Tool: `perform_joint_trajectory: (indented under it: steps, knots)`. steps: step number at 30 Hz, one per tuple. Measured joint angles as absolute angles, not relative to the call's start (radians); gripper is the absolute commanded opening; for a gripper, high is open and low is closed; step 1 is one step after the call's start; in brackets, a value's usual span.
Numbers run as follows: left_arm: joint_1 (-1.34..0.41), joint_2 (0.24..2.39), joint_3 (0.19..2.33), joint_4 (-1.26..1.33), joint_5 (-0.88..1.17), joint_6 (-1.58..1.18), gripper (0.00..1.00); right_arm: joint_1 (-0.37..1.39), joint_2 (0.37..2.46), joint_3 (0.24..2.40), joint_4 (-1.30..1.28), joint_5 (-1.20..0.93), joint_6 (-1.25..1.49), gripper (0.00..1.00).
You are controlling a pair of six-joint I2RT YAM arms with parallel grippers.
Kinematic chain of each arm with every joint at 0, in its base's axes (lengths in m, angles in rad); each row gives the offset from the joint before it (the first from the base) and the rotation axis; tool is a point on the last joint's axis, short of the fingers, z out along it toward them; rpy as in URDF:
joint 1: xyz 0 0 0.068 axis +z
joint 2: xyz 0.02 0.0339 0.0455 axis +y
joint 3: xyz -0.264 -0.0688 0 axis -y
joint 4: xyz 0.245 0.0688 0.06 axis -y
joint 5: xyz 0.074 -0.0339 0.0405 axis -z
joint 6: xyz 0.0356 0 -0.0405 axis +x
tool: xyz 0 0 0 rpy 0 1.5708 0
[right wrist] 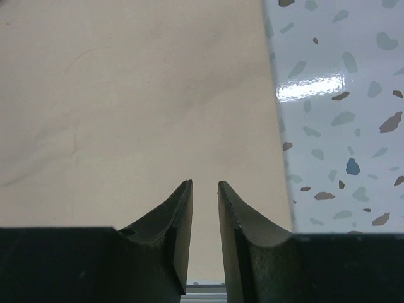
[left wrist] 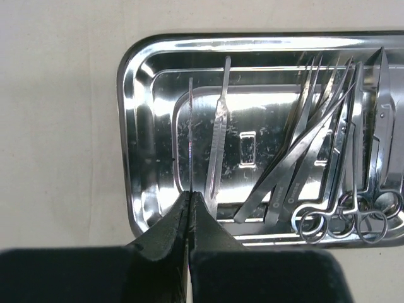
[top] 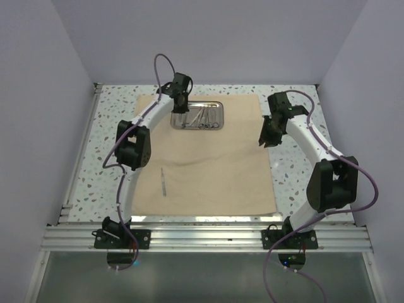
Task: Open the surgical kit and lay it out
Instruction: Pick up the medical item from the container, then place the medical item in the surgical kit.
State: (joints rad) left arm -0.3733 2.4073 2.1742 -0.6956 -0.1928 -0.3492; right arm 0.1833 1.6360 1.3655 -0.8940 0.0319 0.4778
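The beige cloth wrap point(top: 208, 164) lies spread flat on the table. The shiny steel tray point(top: 222, 115) sits at its far edge. In the left wrist view the tray point(left wrist: 126, 126) holds a scalpel handle point(left wrist: 219, 139), tweezers point(left wrist: 297, 158) and ring-handled scissors point(left wrist: 353, 214). My left gripper point(left wrist: 189, 192) is over the tray's left part point(top: 180, 117) and is shut on a thin scalpel handle point(left wrist: 190, 139), seen edge-on. Another scalpel handle point(top: 163, 182) lies on the cloth near the left arm. My right gripper point(right wrist: 205, 184) is slightly open and empty above the cloth's right edge point(top: 267, 140).
The speckled tabletop point(right wrist: 341, 126) shows right of the cloth. White walls close in the back and both sides. An aluminium rail point(top: 202, 237) with the arm bases runs along the near edge.
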Motion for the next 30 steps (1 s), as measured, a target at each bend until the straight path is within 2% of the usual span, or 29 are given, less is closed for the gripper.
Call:
perform_joint_trajectory:
  steps: [6,11,19,23,28,30]
  knots:
    - [-0.376,2.271,1.996,-0.697,-0.2,-0.373,0.0,0.183,1.601,1.364,-0.89,0.028,0.479,0.27]
    - [-0.412,2.017,1.66,-0.688,-0.226,-0.417,0.0,0.183,1.556,1.329,-0.875,0.003,0.486,0.27]
    - [-0.583,1.597,1.169,-0.676,-0.254,-0.545,0.0,0.183,1.446,1.193,-0.834,-0.05,0.512,0.26]
    - [-0.591,1.503,1.007,-0.683,-0.27,-0.616,0.0,0.183,1.397,1.139,-0.82,-0.07,0.517,0.26]
    - [-0.606,1.468,0.903,-0.679,-0.278,-0.68,0.0,0.183,1.346,1.093,-0.809,-0.079,0.522,0.26]
    - [-0.615,1.468,0.879,-0.674,-0.278,-0.698,0.12,0.183,1.334,1.084,-0.807,-0.08,0.522,0.26]
